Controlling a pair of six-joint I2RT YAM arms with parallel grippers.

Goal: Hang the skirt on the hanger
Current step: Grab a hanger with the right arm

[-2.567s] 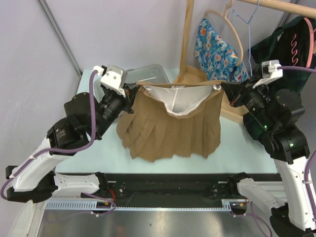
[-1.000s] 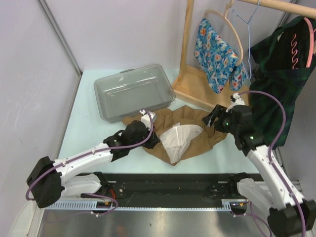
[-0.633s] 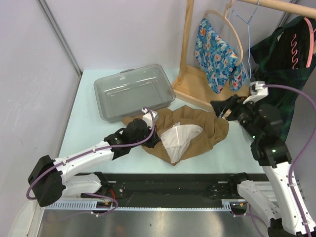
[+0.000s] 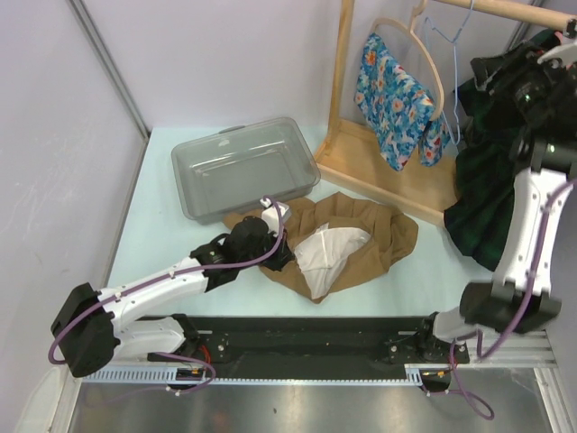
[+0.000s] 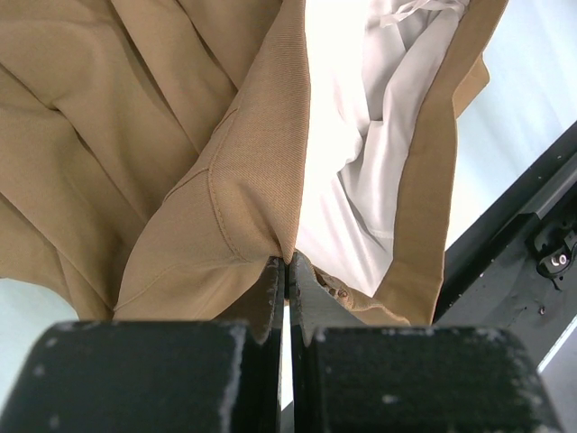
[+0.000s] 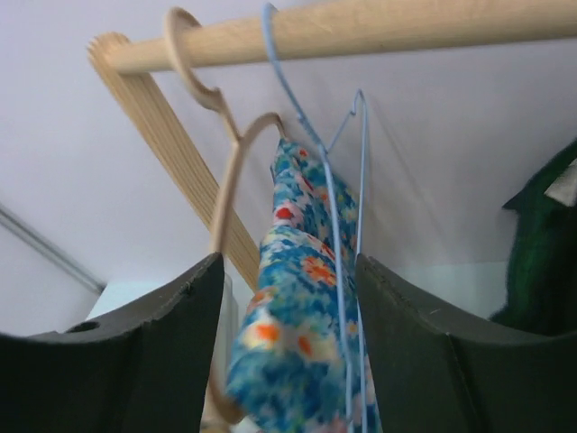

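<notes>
Top external view: the tan skirt (image 4: 361,236) lies crumpled on the pale desk (image 4: 162,225) in the lower centre, its white lining (image 4: 325,253) showing. The left fingers (image 4: 278,245) are pinched on its left edge. A grey bin (image 4: 243,167) sits just behind it. At the upper right the right fingers (image 4: 487,70) are up beside the dark green garment (image 4: 491,180), near the wooden hanger (image 4: 431,63) and the blue wire hanger (image 4: 455,54) on the wooden rack (image 4: 343,81).

Left wrist view: the left fingers (image 5: 287,280) are closed tight on the skirt's (image 5: 225,135) waistband, with the lining (image 5: 370,135) to the upper right.

Right wrist view: the right fingers (image 6: 153,352) stand wide apart, holding nothing. Beyond them the wooden hanger (image 6: 225,180) and the wire hanger (image 6: 362,162) hook over the rail (image 6: 361,27), with a blue floral garment (image 6: 288,316) below.
</notes>
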